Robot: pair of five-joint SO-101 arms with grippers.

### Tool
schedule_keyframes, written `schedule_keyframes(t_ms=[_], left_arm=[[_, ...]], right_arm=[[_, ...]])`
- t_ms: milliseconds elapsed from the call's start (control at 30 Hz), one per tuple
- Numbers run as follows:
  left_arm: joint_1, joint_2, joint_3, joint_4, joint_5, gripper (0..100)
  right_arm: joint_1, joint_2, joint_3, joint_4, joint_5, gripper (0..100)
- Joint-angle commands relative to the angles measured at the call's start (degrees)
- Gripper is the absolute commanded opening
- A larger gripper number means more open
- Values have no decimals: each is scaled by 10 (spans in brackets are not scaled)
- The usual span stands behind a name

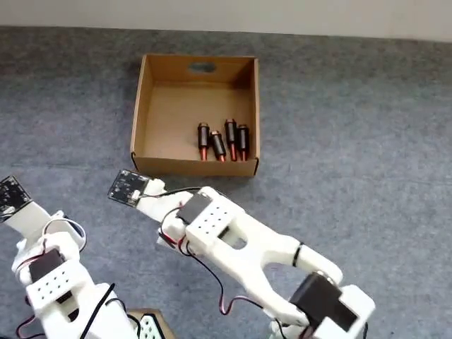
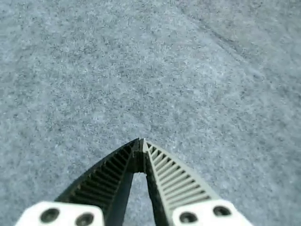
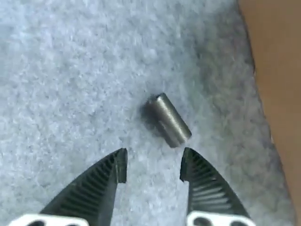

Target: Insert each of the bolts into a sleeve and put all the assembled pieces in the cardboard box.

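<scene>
A short grey metal sleeve (image 3: pixel 168 119) lies on its side on the grey carpet, close to the cardboard box's outer wall (image 3: pixel 277 70). My right gripper (image 3: pixel 153 165) is open just short of the sleeve, its fingertips apart and holding nothing. In the high view the right arm (image 1: pixel 212 222) stretches toward the box's front left corner. The cardboard box (image 1: pixel 194 166) holds several assembled pieces (image 1: pixel 222 141), dark sleeves on copper-coloured bolts, lying side by side near its front right. My left gripper (image 2: pixel 141 141) is shut on nothing above bare carpet, and its arm (image 1: pixel 42 261) sits at the near left.
Grey carpet (image 1: pixel 353 127) covers the whole table, with wide free room right of the box. A small brown object (image 1: pixel 152 323) shows at the near edge between the arms. Red and black wires (image 1: pixel 212 282) hang beneath the right arm.
</scene>
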Motion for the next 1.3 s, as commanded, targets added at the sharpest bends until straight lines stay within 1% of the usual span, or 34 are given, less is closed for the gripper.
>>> schedule_keyframes(t_ms=[0,67,333,533,700,767,900,1100,1233,1267], left_arm=[[-15,-8,-29,-9,5,24],[-22,-8,-29,-9,6,24],[-23,-8,-29,-9,6,24],[-22,-8,-29,-9,6,24],[-22,-8,-29,-9,6,24],[-22,-8,-29,-9,6,24],[-22,-8,-29,-9,6,24],[-22,-8,-29,-9,6,24],[-22,-8,-29,-9,6,24],[-22,-8,-29,-9,6,24]], right_arm=[[-4,25,-51,-7,19,181],[-4,50,-67,-7,29,181],[-3,151,-133,-7,30,181],[-4,176,-144,-6,30,172],[0,174,-143,-5,25,55],[7,173,-144,-5,6,36],[26,162,-146,-4,-61,35],[81,78,-92,8,-137,34],[83,33,-35,8,-148,39],[79,32,-26,9,-150,53]])
